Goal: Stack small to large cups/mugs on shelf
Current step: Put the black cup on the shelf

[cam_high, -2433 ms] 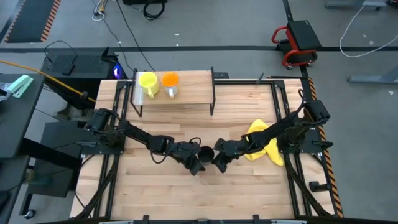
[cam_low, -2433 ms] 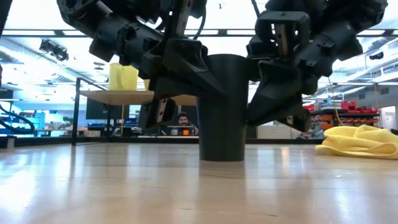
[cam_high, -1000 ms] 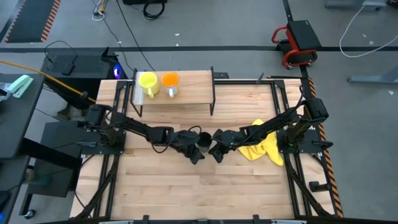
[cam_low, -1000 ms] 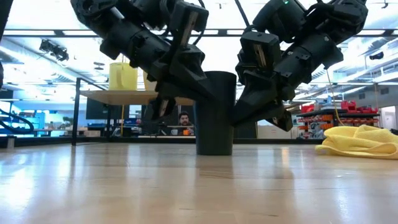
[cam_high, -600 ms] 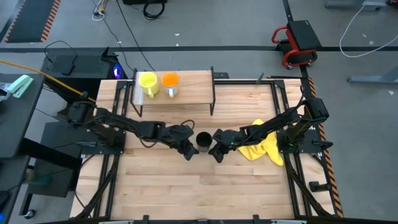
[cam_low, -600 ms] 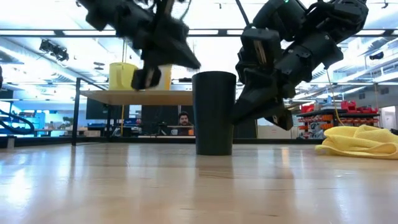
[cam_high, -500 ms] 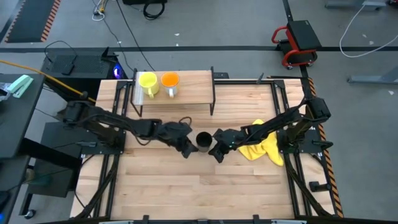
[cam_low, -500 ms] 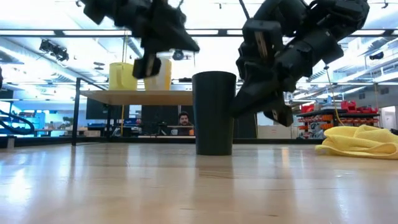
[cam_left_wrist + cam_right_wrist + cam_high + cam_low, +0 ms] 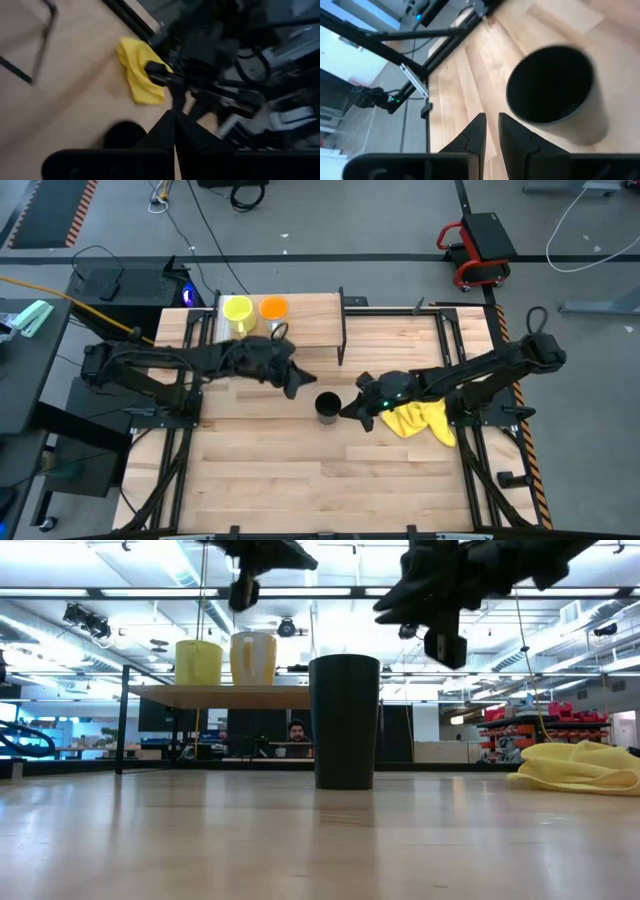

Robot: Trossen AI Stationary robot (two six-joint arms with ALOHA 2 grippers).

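Observation:
The black cup [image 9: 328,408] [image 9: 345,720] [image 9: 550,90] stands upright on its base on the tabletop, with no gripper touching it. My left gripper [image 9: 293,388] [image 9: 174,117] is shut and raised, between the cup and the shelf [image 9: 305,328]. My right gripper [image 9: 362,416] [image 9: 491,120] hovers above the table to the cup's right, its fingers almost together. The yellow mug [image 9: 237,311] [image 9: 198,662] and the orange mug [image 9: 273,309] [image 9: 253,659] stand side by side on the shelf's left part.
A crumpled yellow cloth [image 9: 422,420] [image 9: 580,765] [image 9: 137,75] lies on the table under the right arm. The shelf's black legs [image 9: 342,340] stand at the table's far side. The shelf's right half [image 9: 315,320] is bare. Bare tabletop [image 9: 320,480] stretches toward the near edge.
Both grippers stood close against the black cup a second ago. The left has drawn away toward the far left, up toward the shelf. The right has risen and pulled back slightly to the right. The cup has stayed upright in place.

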